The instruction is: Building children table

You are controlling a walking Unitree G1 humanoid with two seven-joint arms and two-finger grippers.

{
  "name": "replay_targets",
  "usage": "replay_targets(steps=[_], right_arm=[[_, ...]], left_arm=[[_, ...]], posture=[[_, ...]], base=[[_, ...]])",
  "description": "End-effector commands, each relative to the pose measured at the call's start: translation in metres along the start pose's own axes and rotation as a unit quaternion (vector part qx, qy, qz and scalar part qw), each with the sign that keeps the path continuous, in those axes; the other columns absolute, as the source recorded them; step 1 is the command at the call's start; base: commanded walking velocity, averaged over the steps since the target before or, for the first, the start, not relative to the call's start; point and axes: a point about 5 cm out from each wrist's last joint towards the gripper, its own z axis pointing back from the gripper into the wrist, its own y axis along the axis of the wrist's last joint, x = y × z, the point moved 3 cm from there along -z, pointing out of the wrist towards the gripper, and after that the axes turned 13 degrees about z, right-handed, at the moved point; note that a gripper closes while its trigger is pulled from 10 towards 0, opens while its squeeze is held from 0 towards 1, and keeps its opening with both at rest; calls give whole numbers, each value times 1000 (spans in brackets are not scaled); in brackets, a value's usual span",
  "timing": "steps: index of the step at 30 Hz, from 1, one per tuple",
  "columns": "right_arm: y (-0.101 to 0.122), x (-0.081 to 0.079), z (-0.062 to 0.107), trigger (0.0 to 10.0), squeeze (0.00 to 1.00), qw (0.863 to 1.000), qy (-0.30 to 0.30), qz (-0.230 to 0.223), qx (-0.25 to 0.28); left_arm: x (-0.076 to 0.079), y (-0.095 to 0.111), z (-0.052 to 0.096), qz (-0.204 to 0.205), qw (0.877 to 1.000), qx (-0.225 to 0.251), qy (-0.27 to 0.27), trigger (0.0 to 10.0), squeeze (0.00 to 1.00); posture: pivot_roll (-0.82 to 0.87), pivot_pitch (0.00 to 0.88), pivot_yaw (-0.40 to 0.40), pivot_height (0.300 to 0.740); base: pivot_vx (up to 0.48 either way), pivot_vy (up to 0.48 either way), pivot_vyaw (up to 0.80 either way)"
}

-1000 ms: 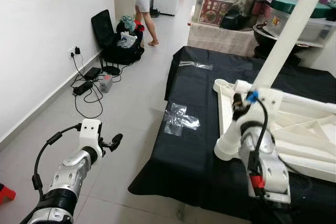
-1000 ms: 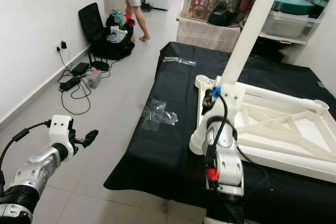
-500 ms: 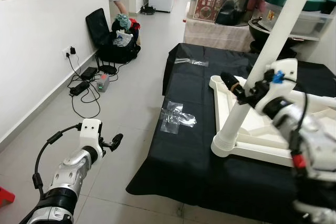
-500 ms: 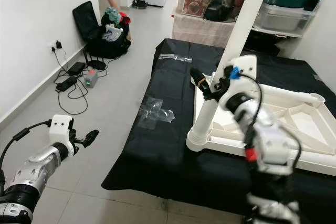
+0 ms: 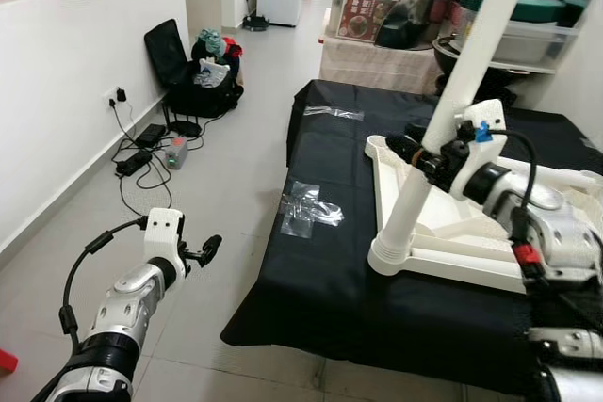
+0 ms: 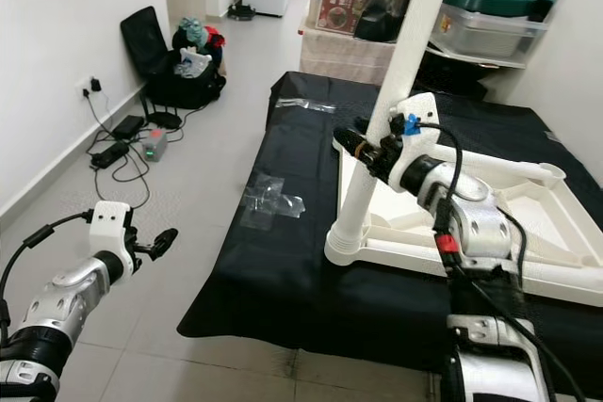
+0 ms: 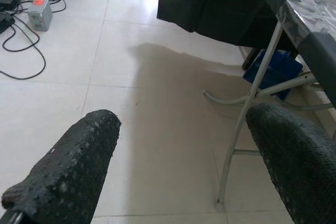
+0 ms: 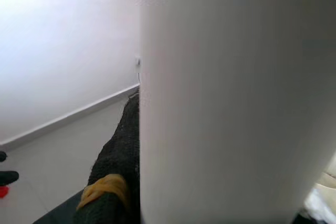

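The right end effector (image 5: 421,152) is clamped around the white table leg (image 6: 388,115), about midway up its length, and the leg stands tilted in the corner socket of the upturned white children's table frame (image 6: 528,233). That frame lies flat on the black-draped tabletop (image 5: 325,275), with the leg at its near-left corner, close to the tabletop's edge.

Here is the risk: the leg leans away from vertical, so if it is not fully seated it may bind or pop out of the socket when pushed. With only one end effector on the job and nothing bracing the frame, a sideways shove could slide the whole frame across the cloth toward the edge. The grip sits high above the socket, so any twist is levered hard at the joint.

The left end effector (image 5: 205,251) hangs low over the floor, well apart from the tabletop, its fingers (image 7: 71,174) spread and gripping nothing.

Against a second ago, the right arm has swung out to the right, with its end effector still at about the same height on the leg. The person by the far doorway is gone. The camera has shifted, and the left arm keeps the same pose.
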Motion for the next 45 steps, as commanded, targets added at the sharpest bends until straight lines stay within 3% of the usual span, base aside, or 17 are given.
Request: replay_targets(steps=[1, 10, 11, 14, 15, 16, 18, 24, 29, 30, 31, 32, 36, 37, 43, 44, 45], right_arm=[[-9, -1, -3, 0, 0, 1000, 12, 14, -26], [-16, 15, 5, 0, 0, 998, -31, 13, -50], [-17, 28, 7, 0, 0, 993, -103, 21, -61], [-29, 66, 30, 0, 0, 933, -348, -12, -92], [-29, 66, 30, 0, 0, 933, -348, -12, -92], [-34, 69, 36, 0, 0, 918, -383, -25, -99], [-34, 69, 36, 0, 0, 918, -383, -25, -99], [-46, -10, 29, 0, 0, 905, -411, -73, -82], [-55, -32, 20, 0, 0, 913, -385, -98, -92], [-55, -35, 16, 3294, 0, 918, -374, -92, -97], [-55, -35, 16, 3294, 0, 918, -374, -92, -97], [-55, -38, 13, 10000, 0, 922, -364, -84, -102], [-46, -36, 7, 10000, 0, 929, -351, -76, -86], [-36, -33, 4, 10000, 1000, 936, -338, -68, -68], [-13, -28, 1, 10000, 965, 954, -295, -46, -39], [-3, -27, -1, 10000, 0, 961, -272, -41, -24], [-3, -27, -1, 10000, 0, 961, -272, -41, -24]], left_arm=[[-4, -4, 2, -4, 1000, -8, 3, 10000, 0], [3, -5, -2, -5, 1000, -12, -5, 10000, 0], [3, -5, -2, -5, 1000, -13, -5, 10000, 0], [1, -5, -3, -6, 1000, -15, 1, 10000, 0], [1, -5, -3, -6, 1000, -15, 1, 10000, 0], [0, -5, -3, -7, 1000, -16, 2, 10000, 0], [0, -5, -3, -7, 1000, -16, 2, 10000, 0], [1, -9, -4, -8, 1000, -21, 4, 10000, 0], [1, -7, -5, -10, 1000, -21, 3, 10000, 0], [-1, -6, -5, -11, 1000, -22, 3, 10000, 0], [-1, -6, -5, -11, 1000, -22, 3, 10000, 0], [-1, -6, -5, -11, 1000, -22, 4, 10000, 0], [-2, -6, -5, -12, 1000, -23, 3, 10000, 0], [-1, -6, -5, -12, 1000, -24, 2, 10000, 0], [2, -8, -5, -10, 1000, -24, -2, 10000, 0], [3, -9, -6, -10, 1000, -25, -3, 10000, 0], [3, -9, -6, -10, 1000, -25, -3, 10000, 0]], posture=[[105, 0, -108, 740], [92, 0, -95, 740], [91, 0, -95, 740], [86, 0, -86, 740], [86, 0, -86, 740], [86, 0, -86, 740], [86, 0, -86, 740], [75, 0, -72, 740], [76, 0, -65, 740], [74, 0, -64, 740], [74, 0, -64, 740], [73, 0, -64, 740], [69, 0, -63, 740], [69, 0, -64, 740], [66, 0, -65, 740], [65, 0, -65, 740], [65, 0, -65, 740]], base=[[0, 0, 0], [0, 0, 0], [0, 0, 0], [0, 0, 0], [0, 0, 0], [0, 0, 0], [0, 0, 0], [0, 0, 0], [0, 0, 0], [0, 0, 0], [0, 0, 0], [0, 0, 0], [0, 0, 0], [0, 0, 0], [0, 0, 0], [0, 0, 0], [0, 0, 0]])
